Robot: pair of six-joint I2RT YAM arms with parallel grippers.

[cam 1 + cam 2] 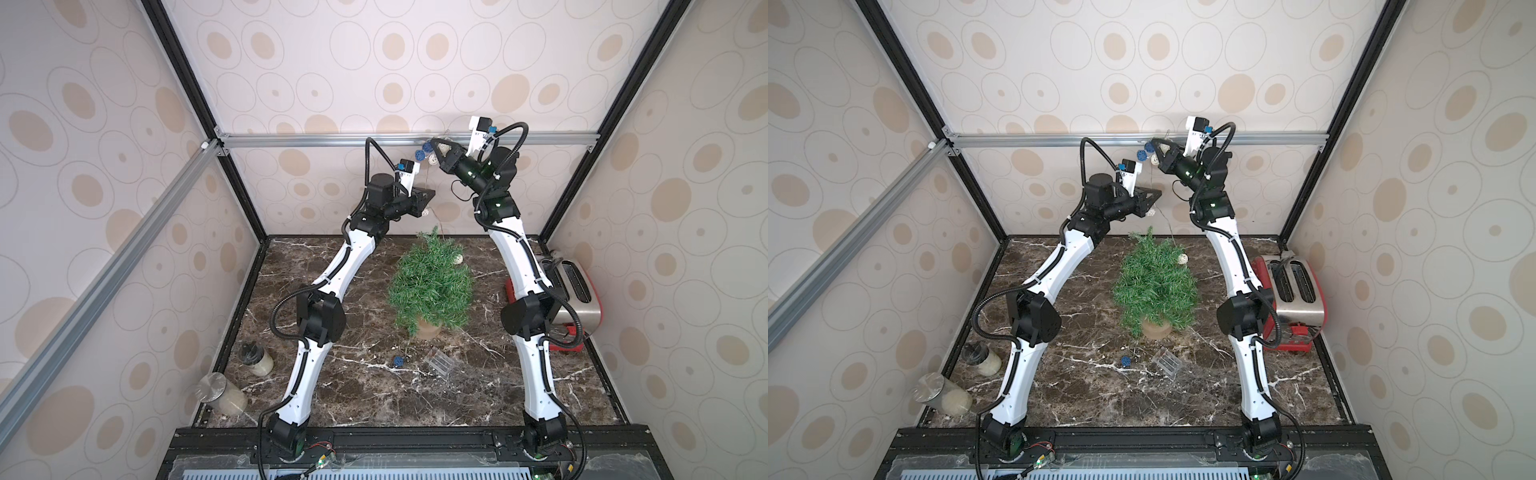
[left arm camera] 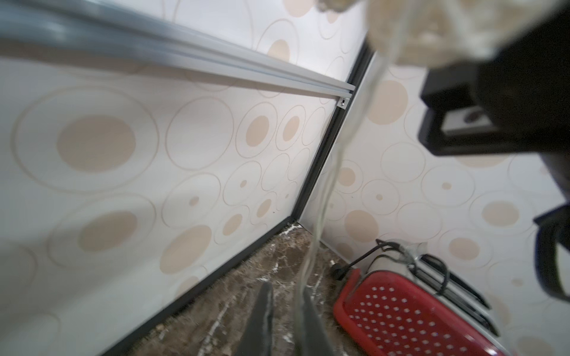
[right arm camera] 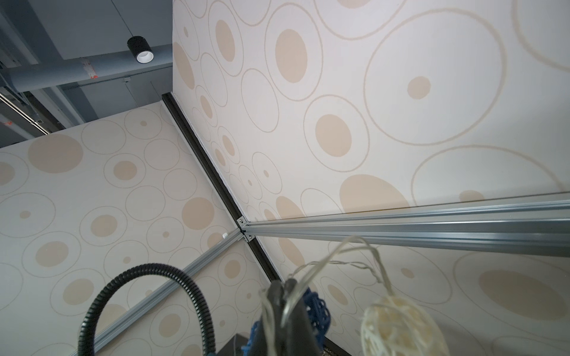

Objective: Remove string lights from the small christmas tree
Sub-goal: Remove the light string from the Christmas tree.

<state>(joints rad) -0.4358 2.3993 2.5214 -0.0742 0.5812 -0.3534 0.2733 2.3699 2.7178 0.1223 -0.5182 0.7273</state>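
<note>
Right hand: the right hand (image 3: 285, 286) is raised highest of the two, close under the silver metal rail (image 1: 332, 139) on the back wall. Its dark fingers (image 3: 273, 303) are pressed together, pinching the string lights (image 3: 339, 265), a thin pale wire strung with woven balls.
Beside the right hand: two blue woven balls (image 1: 420, 154) and a cream woven ball (image 1: 434, 160) hang just next to its fingertips. In the right wrist view, a loop of wire arches out past them.
Left hand: the left hand (image 2: 285, 289) sits lower than the right hand, between it and the tree. Its fingers are drawn in close, and the wire runs through the narrow gap, lying against one finger.
Under the left hand: another cream ball (image 1: 424, 212) hangs just beneath it.
Wire: it drops from the right hand, passes the left hand and goes on down to the treetop.
Tree: the small christmas tree (image 1: 430, 286), bushy green with needle branches, stands upright in a tan round pot (image 1: 428, 329), well below both hands. One cream ball (image 1: 458, 259) rests on its upper branches.
Tabletop: a lone blue ball (image 1: 398, 360) and the clear rectangular battery box (image 1: 440, 362) lie on the dark brown marble tabletop (image 1: 374, 399), far below the hands, in front of the pot.
Farthest: a red and steel toaster (image 1: 575, 295) sits beyond the right arm.
</note>
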